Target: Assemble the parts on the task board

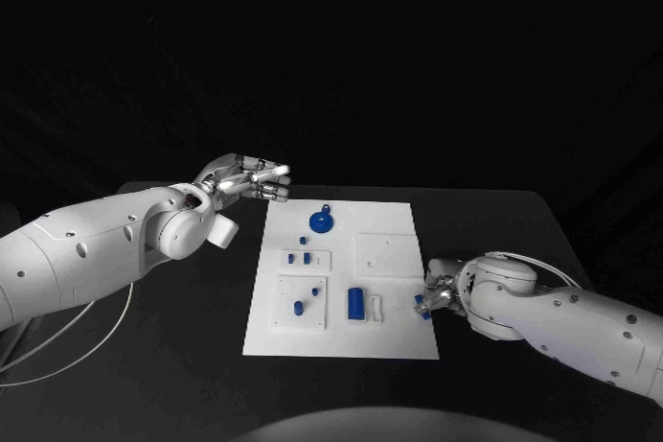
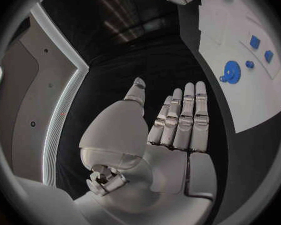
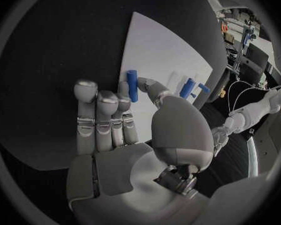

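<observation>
Pinching a small blue peg (image 3: 132,85) between thumb and fingertips, the right hand (image 1: 437,293) sits at the task board's (image 1: 394,212) right edge, near its front corner, with the peg held roughly level and clear of the white surface in the right wrist view. That reads as the carrying step: a part is picked and waits to be seated. On the board lie a blue cylinder (image 1: 355,304) just beside that hand, small blue pieces in the inset panels to its left, and a round blue disc (image 1: 322,221) near the far end. The left hand (image 1: 250,180) hovers off the board's far left corner, fingers straight, close together and holding nothing. Next, I judge, the peg must be brought over its matching hole and lowered straight; which hole cannot be told from here.
</observation>
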You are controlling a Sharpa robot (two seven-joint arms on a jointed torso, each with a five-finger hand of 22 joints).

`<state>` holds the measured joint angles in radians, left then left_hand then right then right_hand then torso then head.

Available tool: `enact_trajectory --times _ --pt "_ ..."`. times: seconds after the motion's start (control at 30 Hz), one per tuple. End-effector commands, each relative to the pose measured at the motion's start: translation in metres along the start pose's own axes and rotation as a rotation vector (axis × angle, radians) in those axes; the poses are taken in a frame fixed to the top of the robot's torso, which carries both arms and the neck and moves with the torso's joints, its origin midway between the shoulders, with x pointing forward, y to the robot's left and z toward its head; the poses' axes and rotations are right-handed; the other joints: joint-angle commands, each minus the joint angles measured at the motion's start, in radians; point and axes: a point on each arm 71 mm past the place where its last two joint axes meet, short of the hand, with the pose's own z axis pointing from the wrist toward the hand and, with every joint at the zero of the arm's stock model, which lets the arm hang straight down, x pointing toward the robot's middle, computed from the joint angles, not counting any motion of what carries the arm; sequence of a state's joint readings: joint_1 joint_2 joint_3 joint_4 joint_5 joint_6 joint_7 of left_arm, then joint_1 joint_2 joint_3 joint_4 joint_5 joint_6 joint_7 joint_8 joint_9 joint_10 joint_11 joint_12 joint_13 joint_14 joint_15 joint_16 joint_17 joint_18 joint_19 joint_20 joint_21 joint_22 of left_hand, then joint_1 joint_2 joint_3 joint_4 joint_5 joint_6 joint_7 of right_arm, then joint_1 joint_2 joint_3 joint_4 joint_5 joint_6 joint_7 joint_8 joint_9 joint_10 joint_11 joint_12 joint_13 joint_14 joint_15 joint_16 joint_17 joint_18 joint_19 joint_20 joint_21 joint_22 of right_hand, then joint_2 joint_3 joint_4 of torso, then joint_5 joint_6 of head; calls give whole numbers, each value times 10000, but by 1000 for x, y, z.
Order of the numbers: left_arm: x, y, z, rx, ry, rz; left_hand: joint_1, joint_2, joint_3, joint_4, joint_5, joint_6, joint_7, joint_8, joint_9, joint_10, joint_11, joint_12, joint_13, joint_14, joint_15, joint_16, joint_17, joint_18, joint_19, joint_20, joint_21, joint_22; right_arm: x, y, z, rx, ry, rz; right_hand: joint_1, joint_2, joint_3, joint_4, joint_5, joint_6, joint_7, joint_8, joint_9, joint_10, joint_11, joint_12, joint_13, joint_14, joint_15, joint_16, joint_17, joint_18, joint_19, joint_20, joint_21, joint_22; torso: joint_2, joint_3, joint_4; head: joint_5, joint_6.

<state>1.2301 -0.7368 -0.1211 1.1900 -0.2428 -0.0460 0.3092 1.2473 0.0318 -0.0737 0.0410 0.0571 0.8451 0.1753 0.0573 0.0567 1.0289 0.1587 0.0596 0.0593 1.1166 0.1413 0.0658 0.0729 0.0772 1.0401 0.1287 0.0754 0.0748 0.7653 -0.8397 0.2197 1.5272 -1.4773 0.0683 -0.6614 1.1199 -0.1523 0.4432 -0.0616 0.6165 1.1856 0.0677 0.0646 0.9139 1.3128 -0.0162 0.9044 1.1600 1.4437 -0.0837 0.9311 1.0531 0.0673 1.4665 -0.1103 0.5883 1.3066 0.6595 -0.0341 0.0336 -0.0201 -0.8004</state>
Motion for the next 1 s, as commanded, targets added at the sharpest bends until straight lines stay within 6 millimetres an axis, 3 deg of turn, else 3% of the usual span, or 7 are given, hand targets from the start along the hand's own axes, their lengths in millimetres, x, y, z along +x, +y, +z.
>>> enact_trajectory --times 0.03,0.2,0.27,0.37,0.7,1.0 --pt "2 0 1 -6 188 -109 -74 12 -11 73 -2 -106 -1 -5 -3 12 29 14 3 -14 6 -46 0 -59 -63 13 -26 -11 11 -13 3 879 124 -187 -23 -98 2546 -2190 321 -1341 390 -21 -8472 65 -33 17 -18 -19 27 34 58 197 285 63 135 315 1 0 -1 0 -13" --pt "2 0 1 -34 215 -117 -74 12 -11 73 -2 -106 -1 -5 -3 12 29 14 3 -14 6 -46 0 -59 -63 13 -26 -11 11 -12 2 782 81 280 -54 -147 2632 -2185 751 -1221 360 -20 -8469 109 -51 131 1 4 12 142 177 206 301 54 232 524 2 8 -3 20 -15" --pt "2 0 1 -44 221 -120 -74 12 -11 73 -2 -106 -1 -5 -3 12 29 14 3 -14 6 -46 0 -59 -63 13 -26 -11 11 -11 1 692 61 541 -114 -210 2557 -2164 1185 -1185 347 -16 -8464 148 -63 187 25 15 0 187 223 203 323 43 288 567 1 10 -10 25 -7" --pt "2 0 1 -57 232 -123 -74 12 -11 73 -2 -106 -1 -5 -3 12 29 14 3 -14 6 -46 0 -59 -63 13 -26 -11 11 -8 0 489 67 915 -118 -198 2406 -2161 1485 -1056 319 -17 -8456 181 -85 245 55 19 -26 236 290 199 347 18 332 610 5 13 -12 33 0" --pt "2 1 0 -116 282 -138 -74 -11 14 111 -5 -151 0 -6 -5 16 28 16 4 -7 4 -44 2 -57 -57 12 -20 -9 12 6 -10 -744 396 2279 -105 -172 2384 -2166 1461 -908 287 -18 -8454 224 -114 326 102 10 -77 242 356 205 364 -31 371 639 5 13 -8 48 -35" --pt "3 1 0 -170 340 -151 -74 -11 14 111 -5 -151 0 -6 -5 16 28 16 4 -7 4 -44 2 -57 -57 12 -20 -9 9 21 -19 -1645 579 3743 -21 -84 1912 -2157 1442 -821 274 -19 -8453 244 -130 379 143 30 -105 203 422 195 395 -58 286 619 -1 2 9 52 -38"
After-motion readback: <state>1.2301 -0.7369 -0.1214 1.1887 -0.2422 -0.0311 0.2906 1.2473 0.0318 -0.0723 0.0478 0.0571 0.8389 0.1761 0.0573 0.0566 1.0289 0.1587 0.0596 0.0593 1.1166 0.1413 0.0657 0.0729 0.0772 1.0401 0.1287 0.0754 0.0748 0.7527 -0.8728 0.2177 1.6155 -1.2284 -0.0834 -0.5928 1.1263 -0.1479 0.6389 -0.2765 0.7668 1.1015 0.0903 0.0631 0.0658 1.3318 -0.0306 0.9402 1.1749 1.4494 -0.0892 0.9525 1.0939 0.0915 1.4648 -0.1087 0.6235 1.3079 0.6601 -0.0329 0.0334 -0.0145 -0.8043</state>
